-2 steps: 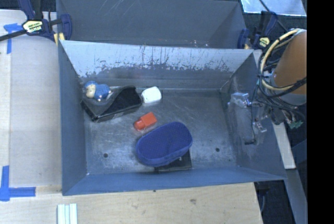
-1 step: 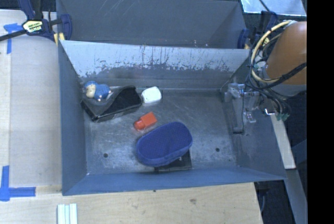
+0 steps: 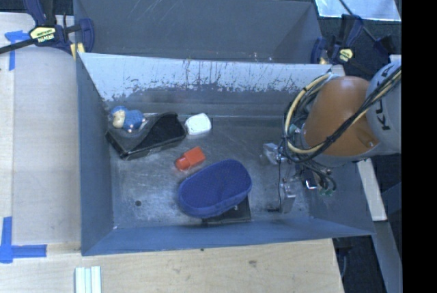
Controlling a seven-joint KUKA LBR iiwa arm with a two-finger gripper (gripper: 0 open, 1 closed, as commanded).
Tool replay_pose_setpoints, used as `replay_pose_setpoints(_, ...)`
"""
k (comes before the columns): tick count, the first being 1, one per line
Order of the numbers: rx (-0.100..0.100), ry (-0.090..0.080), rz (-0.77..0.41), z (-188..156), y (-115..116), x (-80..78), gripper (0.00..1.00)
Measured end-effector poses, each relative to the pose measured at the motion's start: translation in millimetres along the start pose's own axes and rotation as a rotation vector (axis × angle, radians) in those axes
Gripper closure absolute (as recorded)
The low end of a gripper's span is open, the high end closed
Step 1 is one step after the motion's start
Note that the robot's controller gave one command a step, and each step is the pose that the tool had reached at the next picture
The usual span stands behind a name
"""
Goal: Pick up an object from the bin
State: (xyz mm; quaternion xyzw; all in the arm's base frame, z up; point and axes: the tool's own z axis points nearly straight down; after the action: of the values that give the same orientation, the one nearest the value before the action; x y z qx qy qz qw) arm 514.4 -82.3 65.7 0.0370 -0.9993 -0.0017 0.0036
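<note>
Camera view, from above and a bit to one side. The arm comes in over the right rim of the bin, with its orange cover and a loop of cables hanging above the right end of the floor. The gripper points down at the near-right part of the floor, close to the foot of the near wall and not far from the right wall. Can't tell whether it's set wide or narrow, nor whether it's got anything in it.

Under and around the gripper the floor is bare metal. Nearest thing is a blue domed oval thing, just to the gripper's left w/ a strip of bare floor between them. It sits on top of a flat black piece that sticks out at its near edge, close to the near wall.

Further left and farther back:
- small orange block, just beyond the blue oval, apart from it
- white block, near the far wall's foot
- black flat case, tilted, right beside the white block
- little blue-and-pale figure at the case's far-left corner, tight to the left wall

Open room: the near-left floor is bare, as is the stretch btw the white block and the arm along the far wall. All things sit left of the gripper, well clear of the right wall.
</note>
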Motion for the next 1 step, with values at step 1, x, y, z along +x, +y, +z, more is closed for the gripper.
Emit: replay_pose_setpoints(1,0.000,-0.013,-0.095,-21.7,110.0,-10.6,0.00)
